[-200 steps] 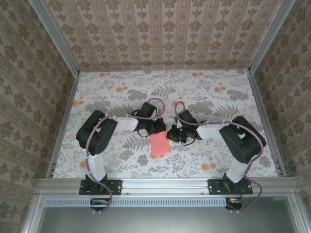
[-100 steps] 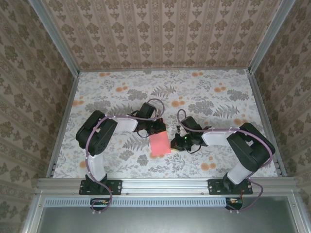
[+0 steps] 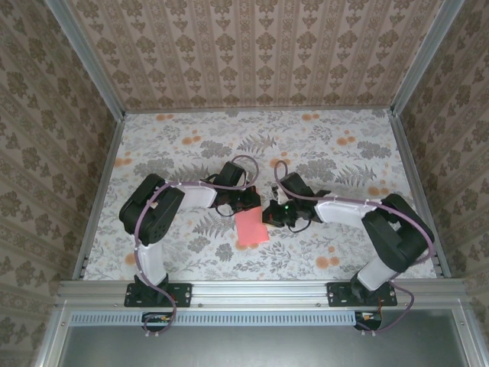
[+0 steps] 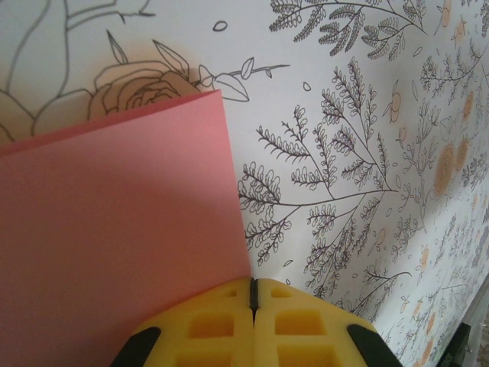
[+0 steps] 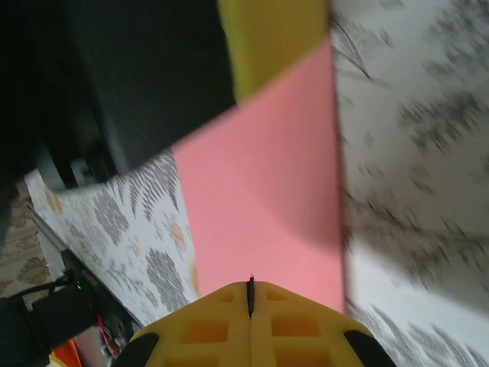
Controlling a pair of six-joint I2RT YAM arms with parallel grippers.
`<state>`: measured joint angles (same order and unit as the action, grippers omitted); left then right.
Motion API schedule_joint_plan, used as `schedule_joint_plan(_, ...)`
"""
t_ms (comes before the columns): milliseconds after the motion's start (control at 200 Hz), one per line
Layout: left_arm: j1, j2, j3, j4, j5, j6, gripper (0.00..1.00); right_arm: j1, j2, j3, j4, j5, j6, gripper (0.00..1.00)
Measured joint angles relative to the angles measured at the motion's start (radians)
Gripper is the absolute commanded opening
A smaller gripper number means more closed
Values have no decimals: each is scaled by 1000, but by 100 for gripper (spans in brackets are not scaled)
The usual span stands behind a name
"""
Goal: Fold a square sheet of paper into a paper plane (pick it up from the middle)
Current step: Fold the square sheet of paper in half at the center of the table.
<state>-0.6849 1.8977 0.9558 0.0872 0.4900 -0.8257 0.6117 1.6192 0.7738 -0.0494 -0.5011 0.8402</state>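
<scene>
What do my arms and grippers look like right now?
The left arm and right arm have black joint housings, white links and looping mauve cables. A green light glows near the right wrist. The left gripper and right gripper have yellow fingers with square recesses.

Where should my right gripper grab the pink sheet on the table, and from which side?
Probably take the pink sheet by its right edge, midway along, sliding in low from the right. It looks flat on the table, so only an edge offers a lip, and the shut left gripper occupies the far corner.
</scene>
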Motion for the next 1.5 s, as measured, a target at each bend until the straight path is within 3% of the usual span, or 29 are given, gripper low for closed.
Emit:
schedule_joint_plan(240,0,-1,-1,0,0,0,0,0,126,20,70,0,12,0)
schedule_joint_plan(615,6,-1,-8,9,5,-1,0,-3,58,-144,234,-29,30,0)
schedule_joint_plan(925,12,0,-13,23,21,-4,0,13,-58,-239,136,-77,-9,0)
schedule_joint_plan(1230,12,1,14,-21,37,42,0,-2,-163,-169,-45,-16,-42,0)
schedule_joint_plan(1500,11,-17,78,-111,34,107,4,-31,-44,-48,36,23,-29,0)
